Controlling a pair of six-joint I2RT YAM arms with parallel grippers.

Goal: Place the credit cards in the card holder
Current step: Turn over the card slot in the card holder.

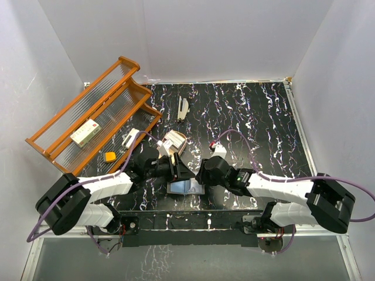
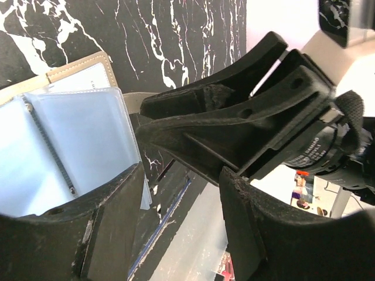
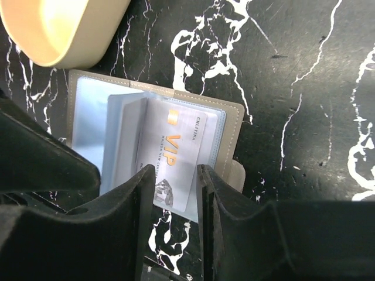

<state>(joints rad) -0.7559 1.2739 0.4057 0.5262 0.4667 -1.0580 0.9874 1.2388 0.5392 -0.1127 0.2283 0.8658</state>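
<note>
The card holder [image 1: 186, 187] lies open on the black marbled table near the front edge, its bluish sleeves up. In the right wrist view one pale card [image 3: 176, 155] with orange "VIP" lettering lies partly in a sleeve of the holder [image 3: 228, 117], its near end sticking out. My right gripper [image 3: 174, 193] is open, its tips just over that end, not clamped on it. My left gripper [image 2: 181, 234] is open and empty at the holder's [image 2: 76, 140] edge, facing the right gripper. More credit cards [image 1: 173, 143] stand in the tan oval tray [image 1: 180, 138].
A wooden rack [image 1: 94, 117] at the back left holds a white box with red marks [image 1: 85, 132]. An orange piece [image 1: 109, 156], a white item [image 1: 130, 139] and a white upright object [image 1: 183, 108] lie around. The tan tray [image 3: 58, 29] is just behind the holder.
</note>
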